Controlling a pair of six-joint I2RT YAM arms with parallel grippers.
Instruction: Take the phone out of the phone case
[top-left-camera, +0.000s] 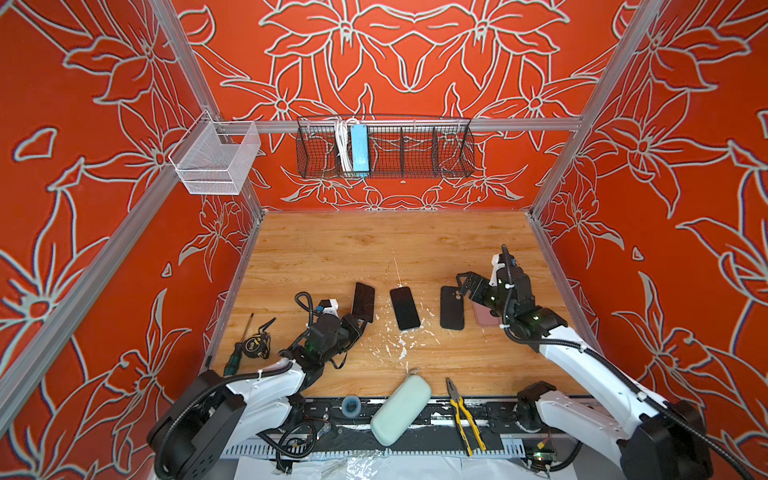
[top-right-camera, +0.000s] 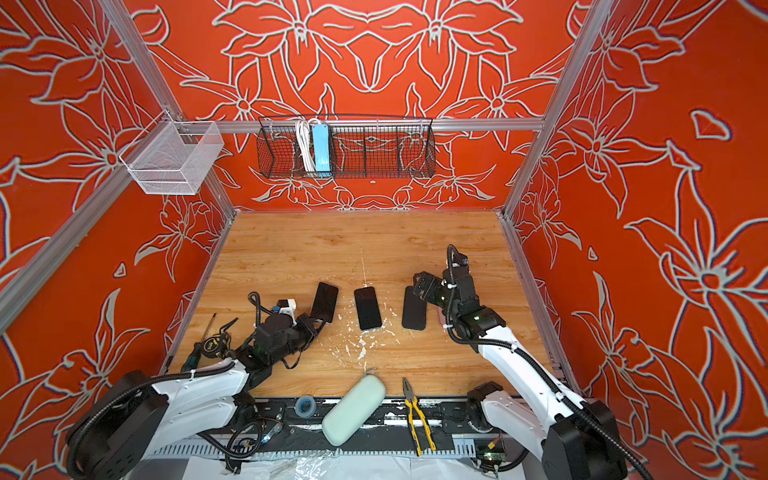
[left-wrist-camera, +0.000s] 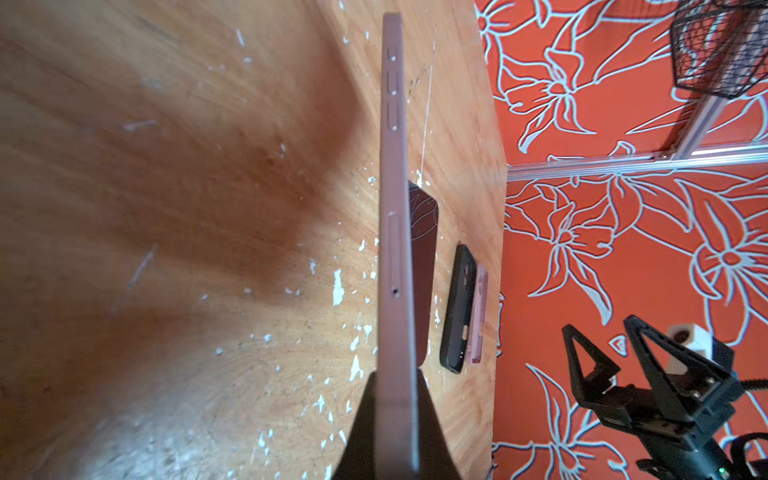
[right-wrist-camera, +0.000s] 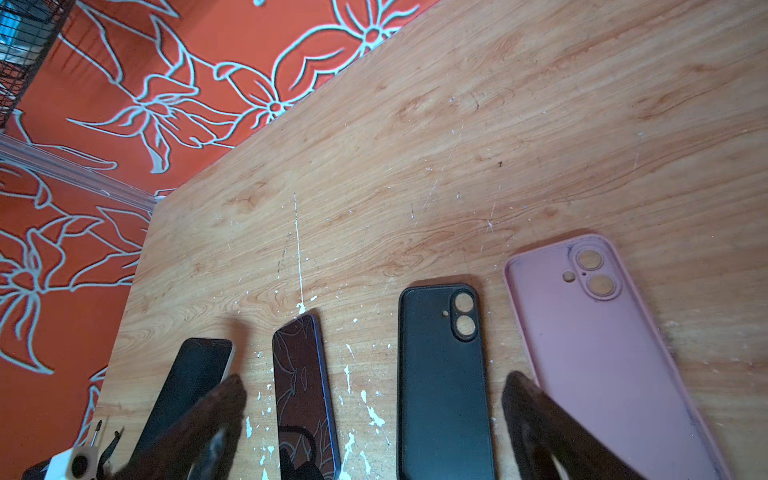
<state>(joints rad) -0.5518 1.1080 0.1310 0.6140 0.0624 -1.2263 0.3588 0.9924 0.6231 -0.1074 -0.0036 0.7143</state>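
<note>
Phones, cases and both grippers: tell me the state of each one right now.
left gripper, shut on the pink phone.
pink phone, out of any case, held by one end.
right gripper, open, holding nothing.
dark phone, uncased, flat on the table, screen up.
black case, empty, flat on the table.
pink case, empty, flat, inside up.

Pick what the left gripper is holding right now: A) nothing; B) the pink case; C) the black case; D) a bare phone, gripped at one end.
D: the left gripper is shut on one end of the phone, whose pink edge with its buttons sticks out from the grip, while the black case and the pink case lie empty on the table.
</note>
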